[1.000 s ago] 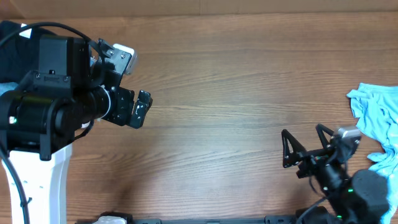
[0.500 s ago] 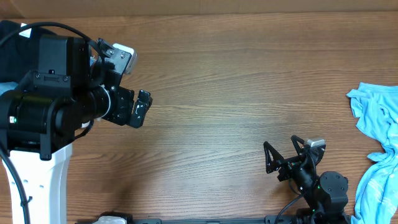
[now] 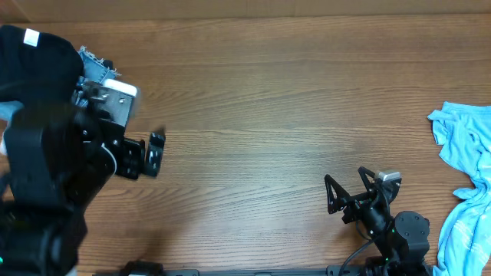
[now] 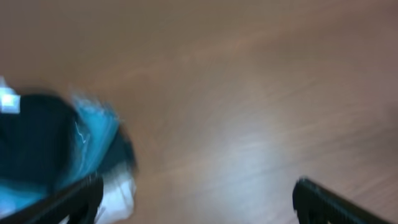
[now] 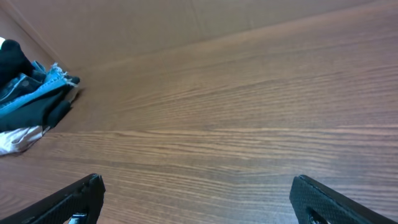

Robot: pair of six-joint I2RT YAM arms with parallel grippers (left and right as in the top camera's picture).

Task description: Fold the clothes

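Observation:
A crumpled light blue garment (image 3: pixel 464 149) lies at the table's right edge. A pile of dark, blue and white clothes (image 3: pixel 46 46) sits at the far left corner; it also shows, blurred, in the left wrist view (image 4: pixel 56 146) and in the right wrist view (image 5: pixel 31 93). My left gripper (image 3: pixel 146 156) is open and empty over bare wood just right of the pile; its fingers frame the left wrist view (image 4: pixel 196 193). My right gripper (image 3: pixel 347 182) is open and empty near the front edge, well left of the light blue garment, and shows in its own view (image 5: pixel 196 186).
The wooden table (image 3: pixel 291 100) stretches between the two clothes heaps. The left arm's bulky body (image 3: pixel 46 176) covers the table's left front part. The right arm's base (image 3: pixel 403 234) sits at the front edge.
The left arm has swung to the left, with its wrist view now blurred. The right gripper has moved down and slightly left over the last second.

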